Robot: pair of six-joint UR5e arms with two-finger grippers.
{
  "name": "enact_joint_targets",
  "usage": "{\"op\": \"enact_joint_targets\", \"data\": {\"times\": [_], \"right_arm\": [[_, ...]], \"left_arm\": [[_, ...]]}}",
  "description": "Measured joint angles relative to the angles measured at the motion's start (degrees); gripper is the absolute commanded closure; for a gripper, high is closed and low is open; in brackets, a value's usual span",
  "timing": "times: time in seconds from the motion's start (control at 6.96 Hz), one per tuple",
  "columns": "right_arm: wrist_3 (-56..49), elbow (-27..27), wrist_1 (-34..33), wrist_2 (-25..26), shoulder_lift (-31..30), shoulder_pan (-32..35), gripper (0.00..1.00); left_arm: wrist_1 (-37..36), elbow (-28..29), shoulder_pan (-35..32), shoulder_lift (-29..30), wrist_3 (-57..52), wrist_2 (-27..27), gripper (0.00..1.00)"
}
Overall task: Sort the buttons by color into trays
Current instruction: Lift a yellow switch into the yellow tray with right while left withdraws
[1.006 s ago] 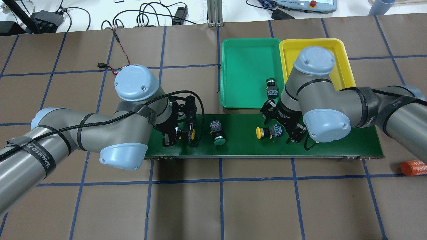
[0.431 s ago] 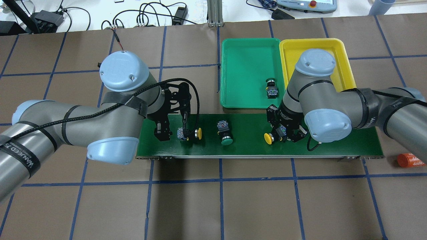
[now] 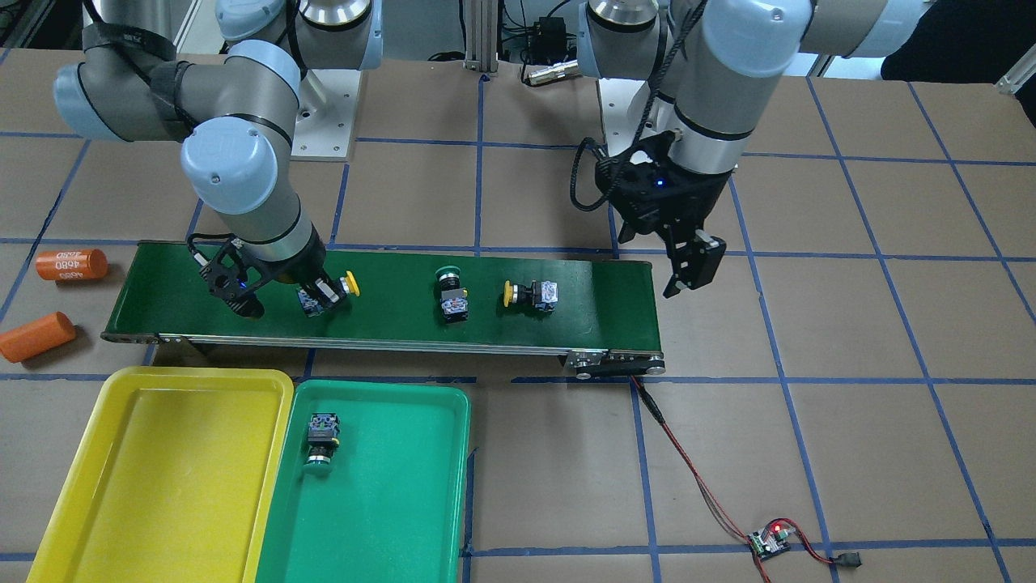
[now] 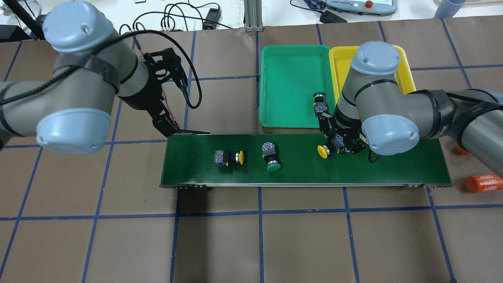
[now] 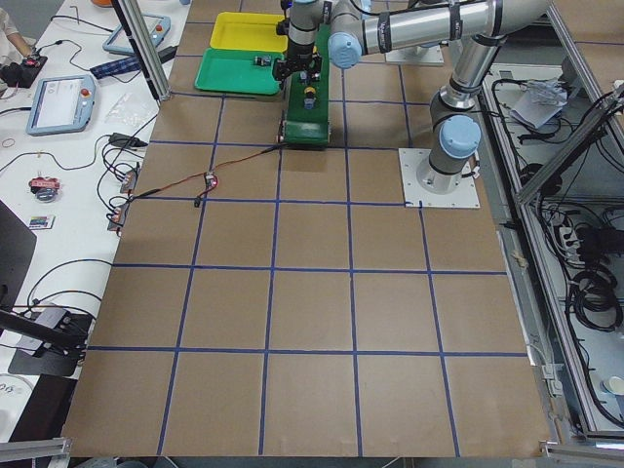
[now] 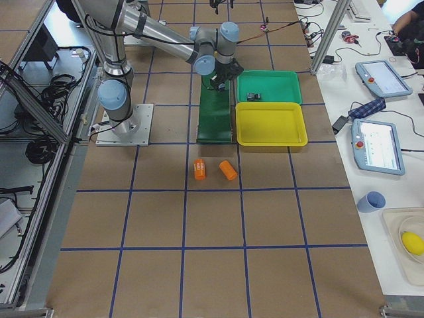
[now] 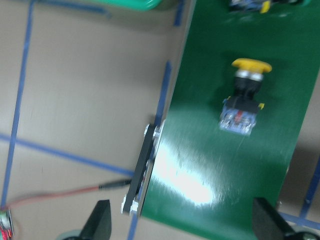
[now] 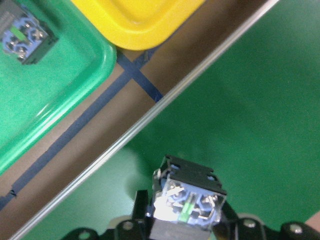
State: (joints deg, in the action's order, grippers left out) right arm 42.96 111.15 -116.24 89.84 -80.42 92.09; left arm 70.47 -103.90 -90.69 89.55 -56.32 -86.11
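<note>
My right gripper (image 4: 338, 146) is shut on a yellow-capped button (image 4: 327, 150) and holds it on the belt's right part; the right wrist view shows its contact block (image 8: 187, 200) between the fingers. A second yellow button (image 4: 228, 157) and a green button (image 4: 271, 158) lie on the belt. Another green button (image 4: 320, 104) lies in the green tray (image 4: 290, 78). The yellow tray (image 4: 342, 59) is partly hidden behind my right arm. My left gripper (image 4: 177, 129) is open and empty, raised over the belt's far left corner.
The dark-green conveyor belt (image 4: 306, 173) runs across the table in front of the trays. Two orange cylinders (image 3: 71, 265) (image 3: 36, 336) lie on the table past the belt's end on my right. A red cable (image 3: 688, 470) runs from the belt's other end.
My left gripper let go of the yellow button on the belt and rose back to the far left. My right gripper shut on the other yellow button.
</note>
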Motion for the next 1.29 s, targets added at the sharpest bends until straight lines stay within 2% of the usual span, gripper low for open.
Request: {"op": "enact_joint_targets", "data": {"times": [0.29,0.57,0.86,1.15,1.29], "right_arm": [[-15.3,-4.6,0.7,3.6,1.0,-3.8,1.00],[-33.6,-8.0,0.5,4.1,4.5,-10.7,1.00],[-47.4,-10.8,-1.6,4.4,9.7,-13.8,1.00],[-55.6,-11.7,-8.0,4.5,14.2,-14.5,1.00],[-59.0,-12.6,-9.6,4.5,15.7,-14.6,0.91]], "left_arm": [[10.4,7.0,2.4,0.4,18.5,0.7,0.00],[19.1,13.5,1.0,1.5,37.2,-0.2,0.00],[20.8,16.2,-2.2,2.9,48.1,-4.7,0.00],[21.1,17.5,-4.0,3.4,56.6,-5.1,0.00],[21.1,16.7,-5.1,2.6,58.2,-5.0,0.00]]}}
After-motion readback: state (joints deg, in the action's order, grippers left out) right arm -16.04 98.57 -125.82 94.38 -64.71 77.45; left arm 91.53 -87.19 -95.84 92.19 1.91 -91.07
